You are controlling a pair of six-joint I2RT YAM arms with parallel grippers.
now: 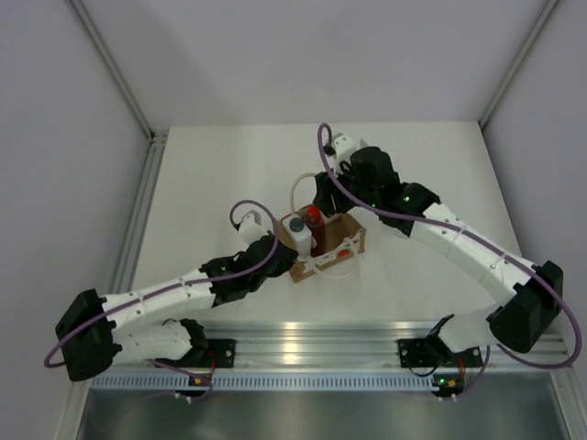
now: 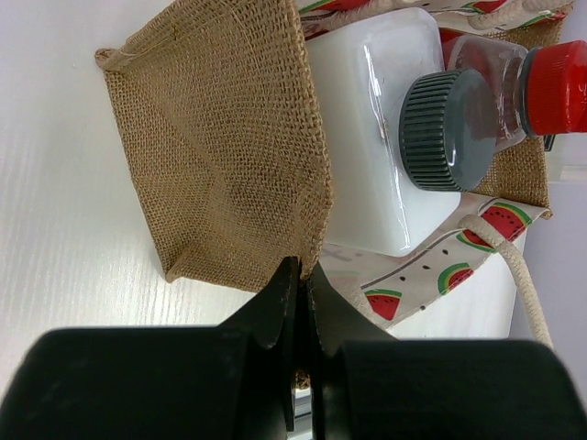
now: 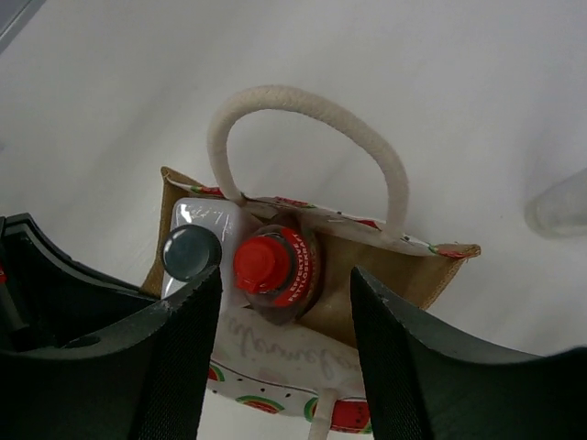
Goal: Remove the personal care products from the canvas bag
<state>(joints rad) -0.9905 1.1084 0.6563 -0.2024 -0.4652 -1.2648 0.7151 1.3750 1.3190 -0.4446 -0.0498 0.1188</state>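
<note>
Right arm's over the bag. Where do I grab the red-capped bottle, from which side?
Probably take the red-capped bottle by its cap and neck, straight down from above: it stands upright in the canvas bag, only its top clear, the white bottle beside it. The right gripper hangs open over it; the left gripper pinches the bag's edge.

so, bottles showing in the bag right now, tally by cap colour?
Grey cap: 1, the white bottle
Red cap: 1, the red-capped bottle
Total: 2 showing in the canvas bag; anything deeper is hidden.
</note>
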